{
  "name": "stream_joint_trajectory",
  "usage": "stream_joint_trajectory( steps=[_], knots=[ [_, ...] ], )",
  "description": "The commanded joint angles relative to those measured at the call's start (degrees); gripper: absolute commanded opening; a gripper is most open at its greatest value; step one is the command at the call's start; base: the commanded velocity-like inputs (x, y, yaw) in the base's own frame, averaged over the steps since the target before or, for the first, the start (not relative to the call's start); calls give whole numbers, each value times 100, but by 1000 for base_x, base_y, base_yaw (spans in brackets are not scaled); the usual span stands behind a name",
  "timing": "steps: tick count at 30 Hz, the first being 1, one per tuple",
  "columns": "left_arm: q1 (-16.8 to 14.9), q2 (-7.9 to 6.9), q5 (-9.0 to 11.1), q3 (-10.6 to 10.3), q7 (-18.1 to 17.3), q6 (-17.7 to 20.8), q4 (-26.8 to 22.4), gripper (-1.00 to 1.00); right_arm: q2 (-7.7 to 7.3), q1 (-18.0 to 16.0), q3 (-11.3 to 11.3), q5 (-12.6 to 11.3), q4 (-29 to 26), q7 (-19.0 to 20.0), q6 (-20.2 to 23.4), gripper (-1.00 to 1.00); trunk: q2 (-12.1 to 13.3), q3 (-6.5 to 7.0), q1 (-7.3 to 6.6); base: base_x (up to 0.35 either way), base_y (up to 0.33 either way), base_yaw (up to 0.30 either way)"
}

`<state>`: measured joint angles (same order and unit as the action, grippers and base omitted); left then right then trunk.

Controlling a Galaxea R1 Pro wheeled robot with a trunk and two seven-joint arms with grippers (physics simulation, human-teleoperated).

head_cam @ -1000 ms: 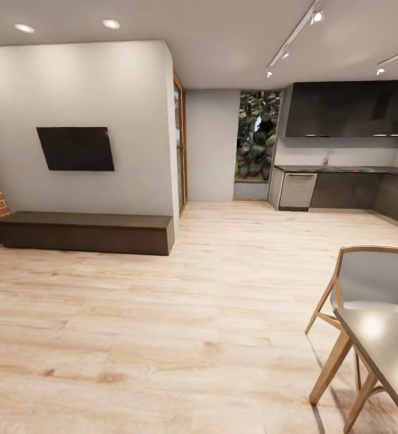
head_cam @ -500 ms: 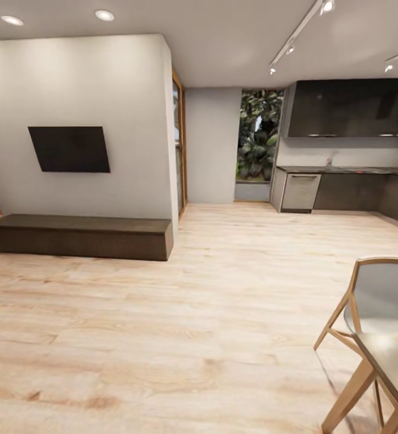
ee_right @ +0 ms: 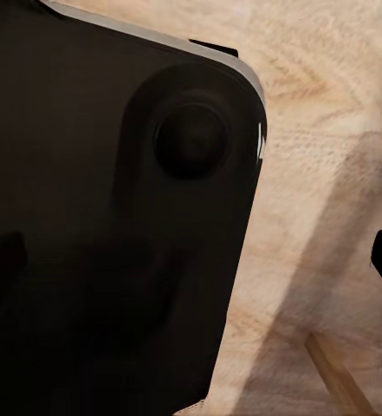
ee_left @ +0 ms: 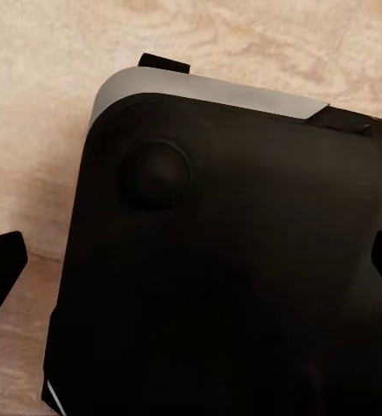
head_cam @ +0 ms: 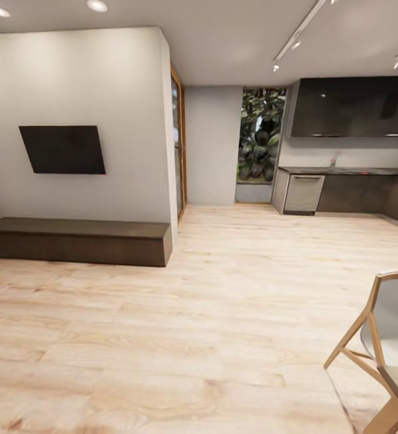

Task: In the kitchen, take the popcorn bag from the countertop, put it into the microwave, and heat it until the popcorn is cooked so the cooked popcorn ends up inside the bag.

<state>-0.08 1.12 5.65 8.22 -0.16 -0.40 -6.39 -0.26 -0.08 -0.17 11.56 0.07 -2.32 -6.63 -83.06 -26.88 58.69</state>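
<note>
Pale wood floor (head_cam: pixel 223 313), kitchen (head_cam: pixel 349 181) far right, dark bench (head_cam: pixel 78 240), fingers' state cannot be told

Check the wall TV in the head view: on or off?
Off, as far as the head view shows: the TV is a uniformly black panel on the light wall above the dark bench, no picture or glow.
</note>
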Motion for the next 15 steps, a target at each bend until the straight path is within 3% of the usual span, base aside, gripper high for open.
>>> stream_joint_trajectory(
  steps=[1, 15],
  knots=[
    [-1, 2, 59, 11, 2, -4, -2, 100, 0, -1, -4, 49, 1, -23, -14, 100, -2, -5, 3, 323, 0, 0],
    [-1, 2, 59, 10, 24, -12, -2, 100, 0, -1, -10, 57, 1, -23, -9, 100, -2, -5, 3, 323, 0, 0]
  ],
)
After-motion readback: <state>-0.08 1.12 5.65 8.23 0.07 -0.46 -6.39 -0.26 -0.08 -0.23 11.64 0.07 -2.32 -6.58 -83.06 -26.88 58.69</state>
